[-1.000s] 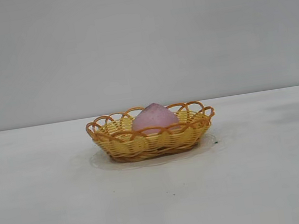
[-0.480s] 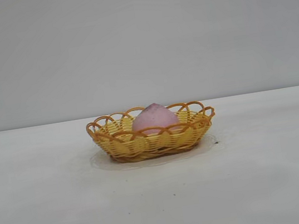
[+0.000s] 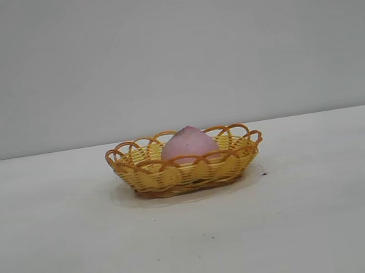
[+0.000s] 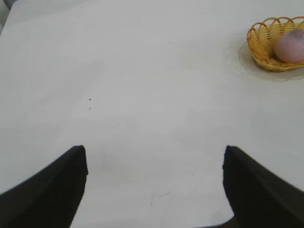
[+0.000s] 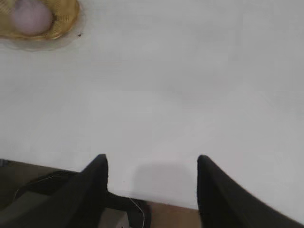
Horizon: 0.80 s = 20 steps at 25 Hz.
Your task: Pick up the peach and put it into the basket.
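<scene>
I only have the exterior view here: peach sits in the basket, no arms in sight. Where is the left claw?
Observer: The left claw is open and empty over bare table, well away from the basket.
Operator: And the right one?
Observer: The right claw is open too, holding nothing, hanging near the table's edge, with a cable visible beyond that edge.
Operator: Does either wrist camera see the peach?
Observer: Both do. The peach lies inside the basket in the left wrist view, and shows the same way at the corner of the right wrist view, nothing touching it.
</scene>
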Motion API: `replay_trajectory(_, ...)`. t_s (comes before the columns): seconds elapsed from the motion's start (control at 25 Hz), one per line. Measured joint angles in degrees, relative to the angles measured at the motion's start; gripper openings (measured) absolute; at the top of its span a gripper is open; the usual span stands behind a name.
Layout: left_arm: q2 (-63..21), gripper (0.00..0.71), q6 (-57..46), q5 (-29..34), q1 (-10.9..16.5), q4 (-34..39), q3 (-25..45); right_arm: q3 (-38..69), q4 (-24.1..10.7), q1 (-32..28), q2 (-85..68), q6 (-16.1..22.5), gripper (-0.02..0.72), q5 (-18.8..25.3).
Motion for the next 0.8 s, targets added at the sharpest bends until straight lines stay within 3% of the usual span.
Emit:
replay_trajectory(0.24,0.0,0.519,0.0,0.0,0.0,0.0,0.0,10.3,0.1,0.0,-11.9,0.0,0.347,-3.3)
replay_trajectory(0.44,0.0,0.519,0.0,0.0,0.0,0.0,0.0,11.8,0.3,0.0,-17.2,0.0,0.347,-6.4)
replay_trajectory(0.8,0.0,0.519,0.0,0.0,0.0,0.0,0.0,12.4,0.3,0.0,-27.0,0.0,0.347,-6.8)
